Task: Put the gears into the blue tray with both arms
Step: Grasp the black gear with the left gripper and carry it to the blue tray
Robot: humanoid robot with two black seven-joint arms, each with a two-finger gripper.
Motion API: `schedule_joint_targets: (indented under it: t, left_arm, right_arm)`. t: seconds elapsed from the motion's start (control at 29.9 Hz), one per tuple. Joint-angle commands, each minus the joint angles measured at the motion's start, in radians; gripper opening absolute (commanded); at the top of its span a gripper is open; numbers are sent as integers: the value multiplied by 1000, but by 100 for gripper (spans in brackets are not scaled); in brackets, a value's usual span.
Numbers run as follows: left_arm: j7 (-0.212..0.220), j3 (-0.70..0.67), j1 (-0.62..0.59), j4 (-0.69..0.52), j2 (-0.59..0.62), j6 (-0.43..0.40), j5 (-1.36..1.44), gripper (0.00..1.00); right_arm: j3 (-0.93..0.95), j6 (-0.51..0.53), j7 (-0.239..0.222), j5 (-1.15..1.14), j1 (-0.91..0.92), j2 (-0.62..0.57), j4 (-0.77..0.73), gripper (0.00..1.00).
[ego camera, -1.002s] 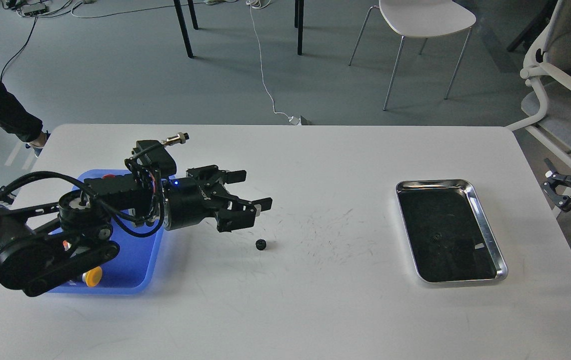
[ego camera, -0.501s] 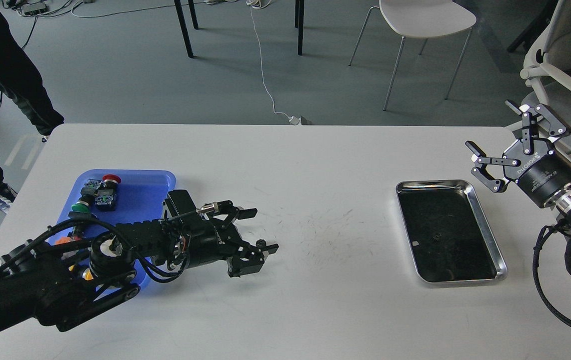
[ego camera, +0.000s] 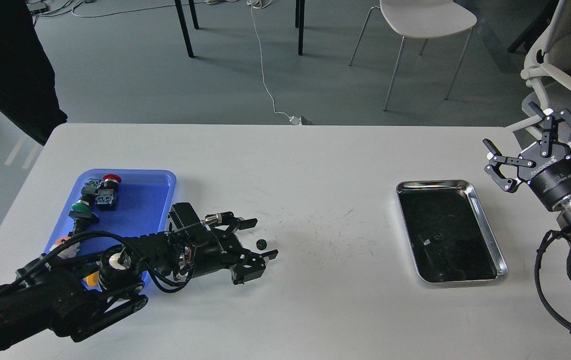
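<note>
One small black gear (ego camera: pixel 260 244) lies on the white table, right of the blue tray (ego camera: pixel 138 200). My left gripper (ego camera: pixel 262 239) is down at table level and open, with the gear between its two fingers; whether they touch it I cannot tell. My right gripper (ego camera: pixel 514 131) is open and empty, raised above the table's far right edge, beyond the silver tray. Inside that tray a tiny dark object (ego camera: pixel 428 240) looks like another gear. My left arm covers the blue tray's near corner.
Push-button switches with a red cap (ego camera: pixel 111 178) and a green cap (ego camera: pixel 81 205) lie in the blue tray. The silver metal tray (ego camera: pixel 479 207) sits at the right. A person in black (ego camera: pixel 13 60) stands at the far left; chairs stand behind the table.
My left gripper dropped from above the table to the surface and now brackets the gear. My right gripper moved further into view, then drifted a little right. The person moved at the left.
</note>
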Motion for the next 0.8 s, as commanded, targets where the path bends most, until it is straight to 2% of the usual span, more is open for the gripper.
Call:
schedule_joint_targets:
  t: [0.0,0.13,0.23,0.3,0.47,0.53,0.67,0.77]
  left_arm:
    - [-1,2,2,18,-10,0,0,72]
    - [-1,2,17,33,-13,0,0,63]
    - [-1,2,23,38,-18,0,0,50]
    - [1,0,31,39,-23,-2,0,48]
    - [1,-1,39,39,-15,0,0,20]
    - [-1,-11,37,35,-3,0,0,12]
    - [-2,-58,33,-11,66,-3,0,9]
    - [2,-113,33,-143,172,-17,0,9]
  right_arm:
    - [0,0,0,10,-4,1,-5,96]
    - [0,0,0,10,-11,1,-6,96]
    - [0,0,1,10,-13,1,-6,96]
    - [0,0,1,10,-11,1,-6,96]
    - [-2,0,1,10,-13,1,-6,96]
    - [-2,0,1,10,-13,1,-6,97]
    - [1,0,1,10,-11,1,-6,97]
    - [7,0,1,10,-11,1,-2,97]
